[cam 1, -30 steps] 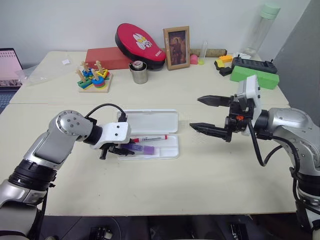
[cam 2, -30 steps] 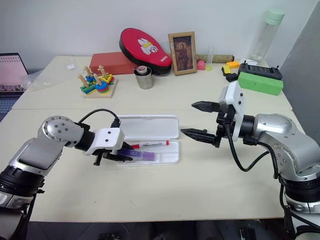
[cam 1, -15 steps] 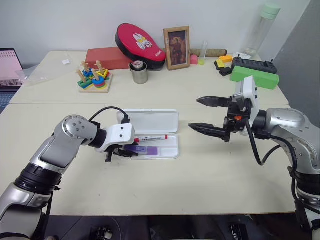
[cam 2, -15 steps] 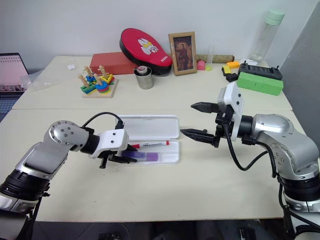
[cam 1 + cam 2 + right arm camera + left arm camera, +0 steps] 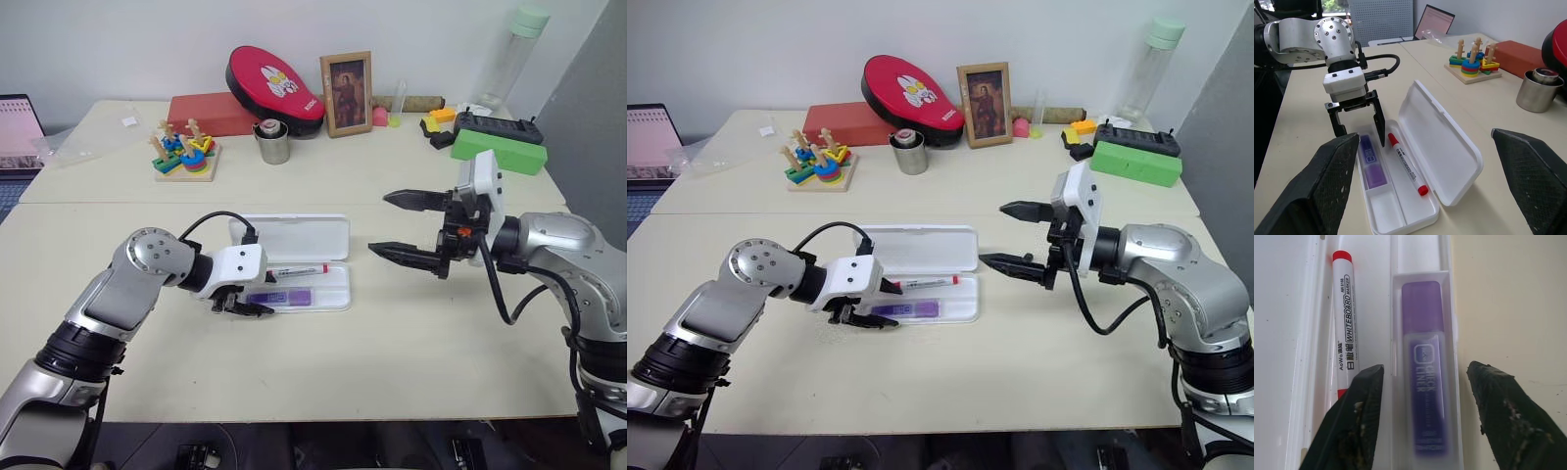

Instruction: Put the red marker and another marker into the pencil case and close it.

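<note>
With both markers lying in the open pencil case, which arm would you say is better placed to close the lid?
Probably the right. The right gripper hovers open beside the pencil case, free to sweep the raised lid over. The left gripper is open astride the purple marker, next to the red marker.

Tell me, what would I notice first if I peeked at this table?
The open white pencil case in the middle, with a red marker and a purple marker lying side by side inside. The left claw hangs open over the purple one, and the right claw waits open to the case's right.
</note>
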Robot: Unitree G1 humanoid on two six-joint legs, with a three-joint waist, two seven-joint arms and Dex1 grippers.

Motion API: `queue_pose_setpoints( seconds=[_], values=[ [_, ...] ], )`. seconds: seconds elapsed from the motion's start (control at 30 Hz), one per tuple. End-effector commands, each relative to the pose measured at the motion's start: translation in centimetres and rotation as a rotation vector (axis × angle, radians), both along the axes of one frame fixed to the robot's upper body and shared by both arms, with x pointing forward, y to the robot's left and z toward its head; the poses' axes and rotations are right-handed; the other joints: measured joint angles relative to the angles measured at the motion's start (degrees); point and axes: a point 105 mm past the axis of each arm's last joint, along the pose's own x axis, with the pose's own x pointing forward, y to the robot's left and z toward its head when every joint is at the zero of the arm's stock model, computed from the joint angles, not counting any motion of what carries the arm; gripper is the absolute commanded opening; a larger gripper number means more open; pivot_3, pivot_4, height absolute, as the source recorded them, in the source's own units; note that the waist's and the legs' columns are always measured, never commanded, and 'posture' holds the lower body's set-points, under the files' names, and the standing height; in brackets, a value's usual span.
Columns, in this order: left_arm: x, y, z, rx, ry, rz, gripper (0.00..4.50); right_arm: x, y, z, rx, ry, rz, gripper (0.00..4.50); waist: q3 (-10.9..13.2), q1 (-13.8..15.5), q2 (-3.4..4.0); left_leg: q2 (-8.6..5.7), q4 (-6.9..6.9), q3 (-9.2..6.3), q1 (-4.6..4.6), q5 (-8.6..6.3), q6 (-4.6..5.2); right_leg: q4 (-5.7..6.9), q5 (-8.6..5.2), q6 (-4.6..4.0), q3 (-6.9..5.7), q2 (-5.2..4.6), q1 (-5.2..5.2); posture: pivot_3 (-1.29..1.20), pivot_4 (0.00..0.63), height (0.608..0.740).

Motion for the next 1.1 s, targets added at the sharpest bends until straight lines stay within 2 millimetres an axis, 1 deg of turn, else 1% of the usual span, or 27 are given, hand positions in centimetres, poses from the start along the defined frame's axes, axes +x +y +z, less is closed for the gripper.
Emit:
queue_pose_setpoints(
  seconds=[0.03,0.1,0.17,0.27,0.37,0.43,0.5,0.53,0.63,0.77,0.87,0.9,1.0,1.1],
  values=[
    [0.2,-0.4,0.7,-0.036,-0.025,0.002,3.71,0.1,0.0,0.1,-0.006,-0.026,-0.013,4.50,0.0,0.0,0.00,0.00,0.01,0.00,0.00,0.00,0.00,0.00,0.00,0.00,0.00,0.00,0.01,0.00,0.150,0.740],
    [0.3,-0.7,0.9,-0.058,-0.033,0.007,4.14,0.6,-0.1,-0.3,-0.013,-0.023,-0.039,4.50,0.0,0.0,0.00,0.00,0.01,0.00,0.00,0.00,0.00,0.01,0.00,0.00,0.00,0.00,0.00,0.00,0.150,0.740],
    [0.6,-1.4,1.7,-0.115,-0.056,0.014,4.47,1.9,-0.4,-1.2,-0.029,-0.001,-0.116,4.50,0.0,0.0,-0.01,0.00,0.01,0.00,0.00,0.00,0.00,0.02,0.00,0.00,0.00,0.00,0.00,0.00,0.150,0.740],
    [1.0,-3.8,3.6,-0.288,-0.093,0.020,4.47,3.7,-1.0,-3.8,-0.076,0.050,-0.241,4.50,0.0,0.1,-0.01,-0.01,0.06,-0.01,0.00,0.00,0.00,0.03,0.00,0.00,0.00,0.00,0.02,0.00,0.150,0.740],
    [0.9,-6.2,5.6,-0.478,-0.112,0.027,4.47,4.9,-1.6,-6.2,-0.121,0.089,-0.335,4.50,0.0,0.2,-0.02,-0.01,0.09,-0.02,0.00,0.00,0.00,0.04,0.01,0.00,-0.01,0.00,0.03,0.00,0.150,0.740],
    [1.6,-7.4,6.8,-0.588,-0.149,0.078,4.47,6.1,-2.6,-7.9,-0.168,0.134,-0.443,4.50,0.0,0.2,-0.02,-0.02,0.09,-0.02,-0.01,0.00,0.00,0.04,0.01,0.00,-0.01,-0.01,0.04,0.00,0.150,0.740],
    [2.5,-7.8,7.4,-0.637,-0.208,0.131,4.47,7.0,-3.5,-8.4,-0.180,0.146,-0.539,4.50,0.0,0.2,-0.03,-0.02,0.13,-0.03,-0.01,0.01,-0.01,0.06,0.01,0.00,-0.02,-0.01,0.05,0.00,0.150,0.740],
    [2.9,-8.0,7.7,-0.672,-0.226,0.165,4.47,7.3,-3.6,-8.2,-0.152,0.155,-0.580,4.50,0.0,0.2,-0.03,-0.02,0.13,-0.03,0.00,0.01,-0.01,0.07,0.02,0.00,-0.01,-0.01,0.06,0.00,0.150,0.740],
    [3.1,-8.4,8.0,-0.735,-0.226,0.201,4.47,7.2,-3.3,-7.4,-0.085,0.171,-0.652,4.50,0.0,-0.2,-0.03,-0.02,0.12,-0.05,0.03,0.02,0.01,0.12,0.02,0.00,0.00,0.01,0.05,0.00,0.150,0.740],
    [3.0,-8.5,7.9,-0.763,-0.225,0.216,4.47,7.2,-3.6,-7.1,0.000,0.218,-0.848,4.50,0.0,-0.2,-0.02,-0.02,0.10,-0.06,0.03,0.02,0.01,0.12,0.02,0.00,-0.01,0.01,0.05,0.00,0.150,0.740],
    [3.0,-8.4,8.1,-0.786,-0.222,0.218,4.47,6.2,-2.7,-8.0,0.009,0.281,-0.916,4.50,0.0,0.1,-0.02,-0.02,0.10,-0.07,0.02,0.02,0.00,0.12,0.02,-0.01,-0.02,0.00,0.05,0.00,0.150,0.740],
    [3.1,-8.4,8.2,-0.788,-0.219,0.215,4.47,6.0,-2.6,-8.6,0.002,0.302,-0.948,4.50,0.0,0.1,-0.03,-0.02,0.09,-0.07,0.02,0.03,0.00,0.12,0.02,-0.01,-0.02,0.00,0.06,0.00,0.150,0.740],
    [3.2,-8.3,8.3,-0.780,-0.224,0.210,4.47,5.8,-2.8,-9.8,-0.017,0.334,-1.035,4.50,0.0,0.2,-0.03,-0.04,0.09,-0.08,0.02,0.03,0.00,0.12,0.02,-0.01,-0.04,-0.01,0.06,0.00,0.150,0.740],
    [3.1,-8.5,8.4,-0.777,-0.224,0.200,4.47,5.7,-2.9,-10.4,-0.024,0.347,-1.081,4.50,0.0,0.1,-0.03,-0.03,0.10,-0.08,0.02,0.03,0.00,0.12,0.02,-0.01,-0.03,-0.01,0.05,0.00,0.150,0.740]
  ],
)
